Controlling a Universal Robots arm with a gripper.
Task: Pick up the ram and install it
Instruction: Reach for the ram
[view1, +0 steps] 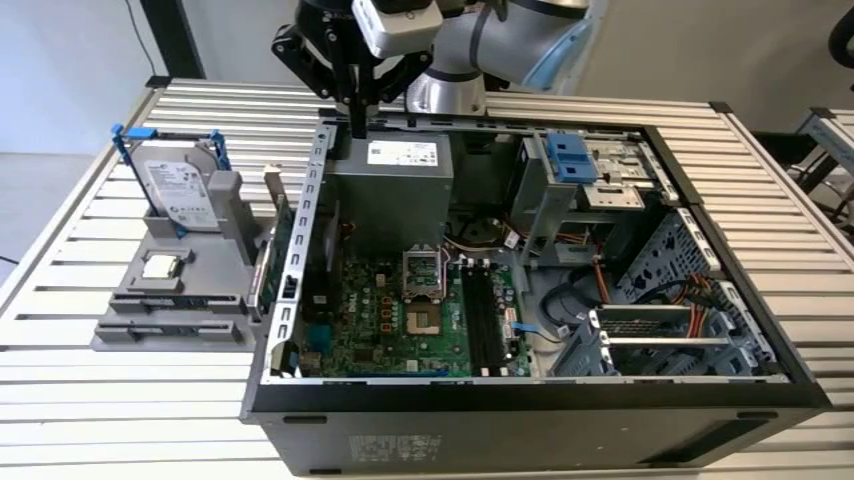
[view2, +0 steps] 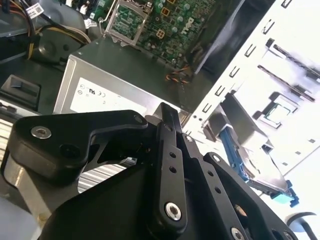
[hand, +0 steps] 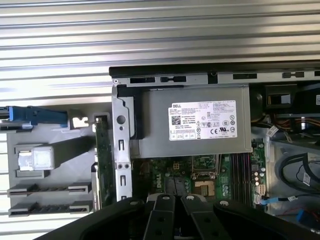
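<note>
**1. Tool state.** I read the gripper (view1: 358, 122) as closed down narrow. In the exterior view its two fingers meet in one dark tip with nothing between them. It hangs tip-down over the far corner of the open computer case (view1: 534, 420), on the exterior view's left. It is just above the edge of the grey power supply (view1: 391, 175).

**2. Position of the part.** The ram (view1: 276, 245) is outside the case. It stands in the grey fixture (view1: 174, 332) on the slatted worktop (view1: 134, 400), in the slots at the fixture's near end. It is a little way out from the perforated case wall (view1: 310, 230). The fixture lies toward the worktop's edge on the exterior view's left. From the tool, the ram lies lower, toward the worktop's near edge and well to the exterior view's left. Tool and ram are apart, not touching.

**3. Orientation of the part.** The ram stands on one long edge, with its flat faces turned toward the worktop's near and far edges. Its long axis runs about square to the case wall, from left to right in the exterior view. In the first wrist view the ram (hand: 104, 165) shows as thin dark strips at the lower left.

**4. Neighbouring items.** The same fixture carries the hard drive (view1: 180, 190), upright at its far end, and the processor chip (view1: 162, 266), flat at its middle. Both lie nearer the worktop's far edge than the ram.
</note>
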